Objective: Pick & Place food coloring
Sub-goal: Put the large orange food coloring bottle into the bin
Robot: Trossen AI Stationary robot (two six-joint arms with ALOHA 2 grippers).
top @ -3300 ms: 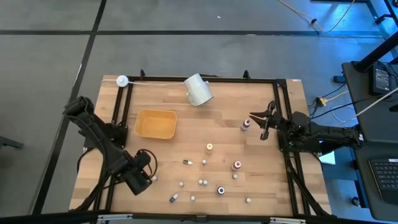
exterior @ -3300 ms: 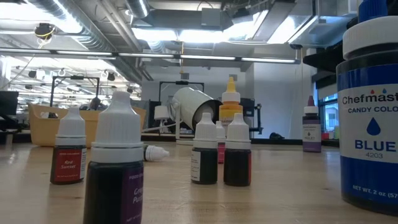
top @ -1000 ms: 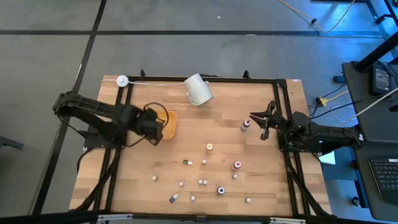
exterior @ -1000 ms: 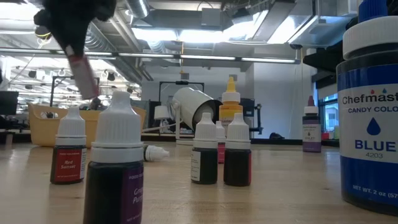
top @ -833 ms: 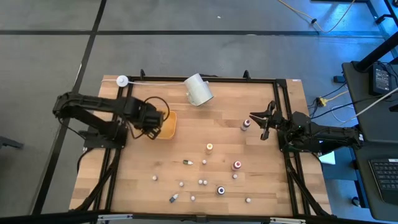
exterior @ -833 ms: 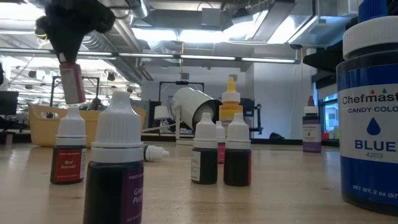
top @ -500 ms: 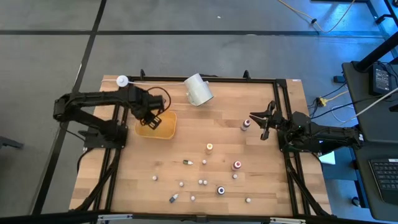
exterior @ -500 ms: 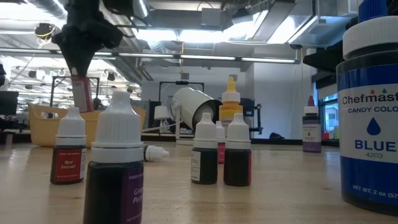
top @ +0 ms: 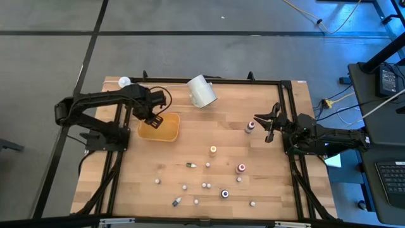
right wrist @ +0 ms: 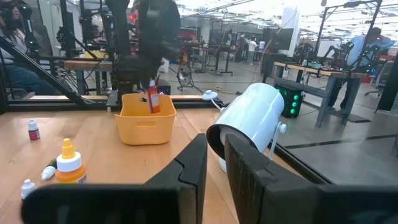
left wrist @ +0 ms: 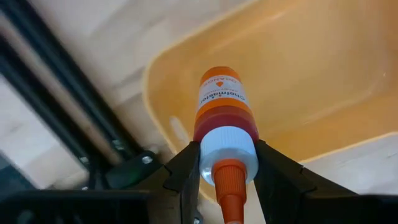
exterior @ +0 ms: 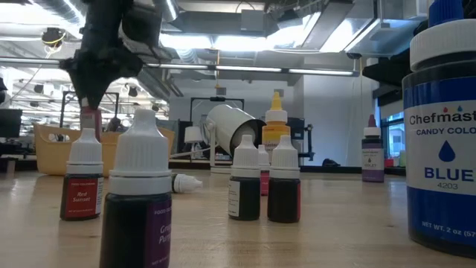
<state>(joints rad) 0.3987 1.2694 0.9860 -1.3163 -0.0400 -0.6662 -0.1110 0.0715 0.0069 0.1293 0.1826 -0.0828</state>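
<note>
Left claw [left wrist: 227, 177] grips a bottle [left wrist: 224, 112] above the tray [left wrist: 323, 74]; releasing near the rim risks a miss.

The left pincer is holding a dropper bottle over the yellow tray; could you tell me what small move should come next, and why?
Probably open the left pincer and let go. It grips the red dropper bottle at the neck, bottom pointing down into the yellow tray, and the high view shows it over the tray's back-left corner.

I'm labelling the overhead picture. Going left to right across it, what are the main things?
Left gripper holding a bottle over the tray → white lamp → purple-capped bottle → right gripper.
</note>
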